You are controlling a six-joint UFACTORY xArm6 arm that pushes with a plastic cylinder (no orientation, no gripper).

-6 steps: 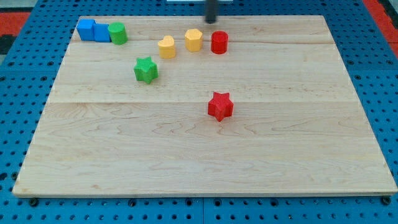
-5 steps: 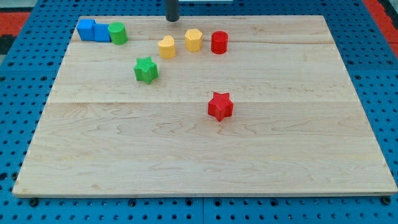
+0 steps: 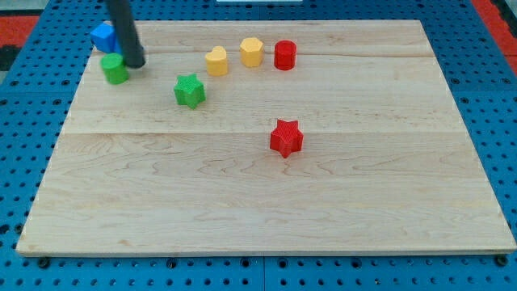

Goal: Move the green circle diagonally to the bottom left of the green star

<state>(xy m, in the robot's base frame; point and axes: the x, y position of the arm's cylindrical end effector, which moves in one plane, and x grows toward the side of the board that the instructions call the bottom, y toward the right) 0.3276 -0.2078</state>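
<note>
The green circle is a small green cylinder near the board's upper left edge. The green star lies to its right and slightly lower. My tip is at the circle's upper right side, touching or almost touching it. The rod rises from the tip to the view's top and hides part of the blue blocks behind it.
A yellow block, a yellow hexagon-like block and a red cylinder stand in a row at the top middle. A red star lies near the centre. The wooden board is ringed by a blue pegboard.
My tip has swept from the top middle to the left and down. The green circle has moved down and left, away from the blue blocks. The blue blocks have shifted slightly; the other blocks have not moved.
</note>
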